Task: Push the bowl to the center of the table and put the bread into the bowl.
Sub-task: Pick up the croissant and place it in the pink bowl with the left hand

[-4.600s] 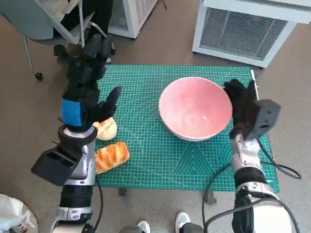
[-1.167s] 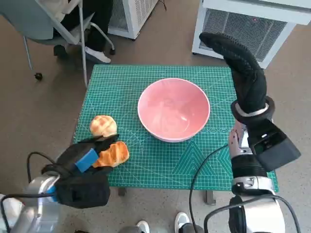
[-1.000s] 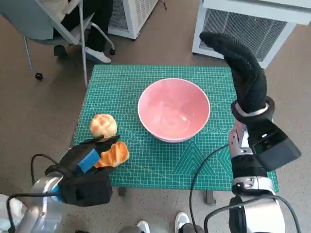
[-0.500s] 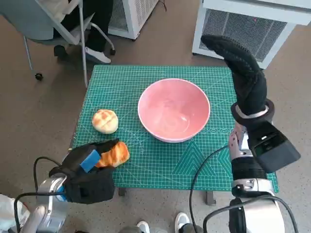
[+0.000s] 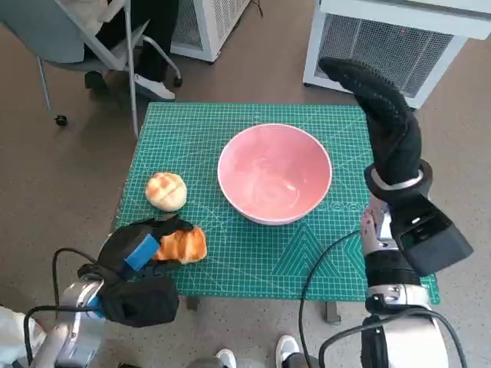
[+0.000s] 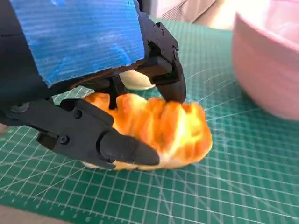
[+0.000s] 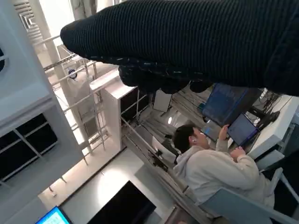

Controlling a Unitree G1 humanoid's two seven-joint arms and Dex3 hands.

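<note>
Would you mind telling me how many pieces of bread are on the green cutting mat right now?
2. A round pale bun lies left of the pink bowl; a long golden-orange loaf lies near the mat's front left edge, with the left hand closed around it.

head: steep top-down | left wrist: close, shares bread (image 6: 154, 130) | right wrist: faces room

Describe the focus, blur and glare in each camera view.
Head view: evenly lit and sharp, with faint glare inside the pink bowl. Left wrist view: the elongated orange bread roll is crisp, while the bowl's wall is soft and washed out. Right wrist view: the black gloved right hand is a dark band against bright windows.
</note>
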